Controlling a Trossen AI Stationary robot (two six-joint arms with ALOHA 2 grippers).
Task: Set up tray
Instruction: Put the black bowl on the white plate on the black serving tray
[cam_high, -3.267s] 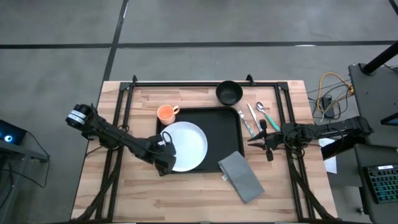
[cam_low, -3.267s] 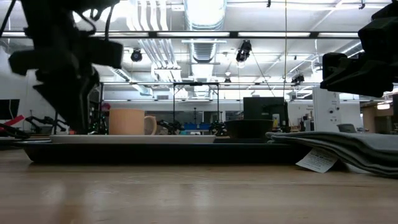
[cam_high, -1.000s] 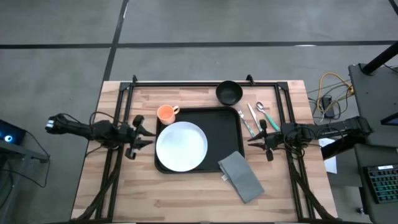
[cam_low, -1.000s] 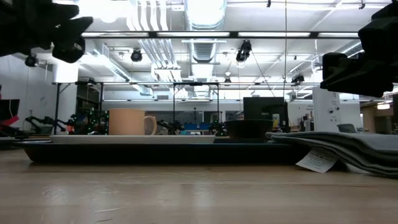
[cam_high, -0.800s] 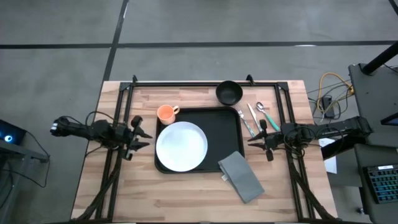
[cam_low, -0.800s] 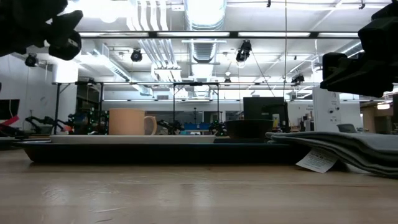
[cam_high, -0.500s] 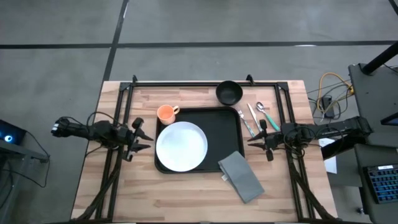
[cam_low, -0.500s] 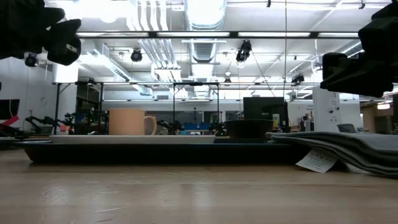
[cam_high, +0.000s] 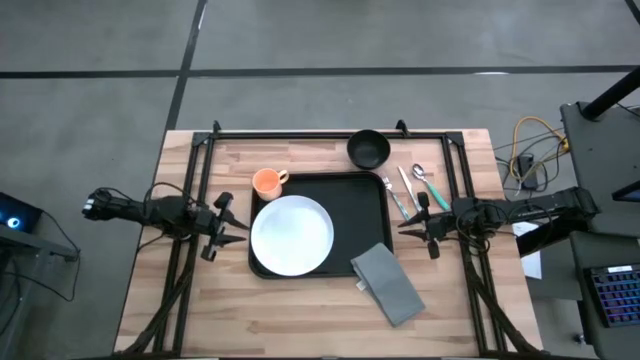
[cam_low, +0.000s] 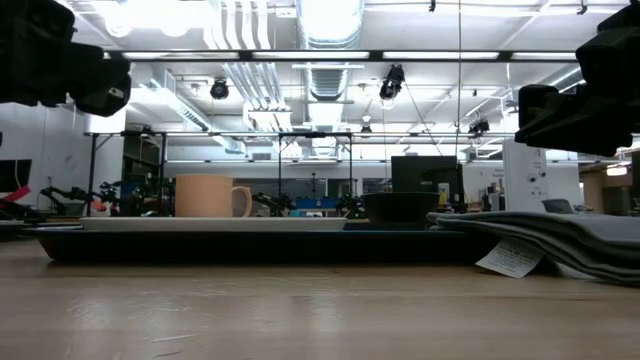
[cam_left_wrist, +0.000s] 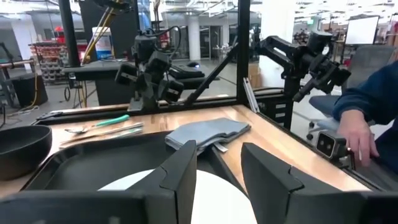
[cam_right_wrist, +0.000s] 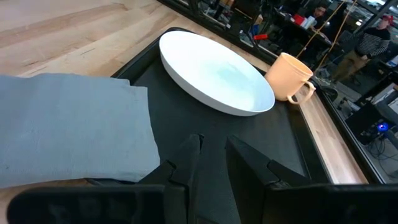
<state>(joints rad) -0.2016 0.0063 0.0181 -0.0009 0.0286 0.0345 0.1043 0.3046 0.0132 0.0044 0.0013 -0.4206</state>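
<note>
The black tray (cam_high: 355, 205) lies at the table's middle, with a white plate (cam_high: 292, 235) resting on its left half. My left gripper (cam_high: 238, 228) hovers open just left of the plate's rim, pointing level at it (cam_left_wrist: 219, 174), with nothing between its fingers. My right gripper (cam_high: 404, 224) hangs at the tray's right rim, its fingers (cam_right_wrist: 212, 152) a narrow gap apart over the wood and touching nothing. A grey folded napkin (cam_high: 388, 283) lies with its far corner over the tray's near right corner.
An orange cup (cam_high: 266, 183) stands in the tray's far left corner. A black bowl (cam_high: 368, 149) sits beyond the tray's far right corner. Cutlery (cam_high: 404, 190) lies right of the tray. A person's hand (cam_left_wrist: 357, 134) shows beyond the table.
My left gripper has risen at the table's left side and tipped toward level, drawing back from the plate while staying open. The plate, tray and right gripper have kept still.
</note>
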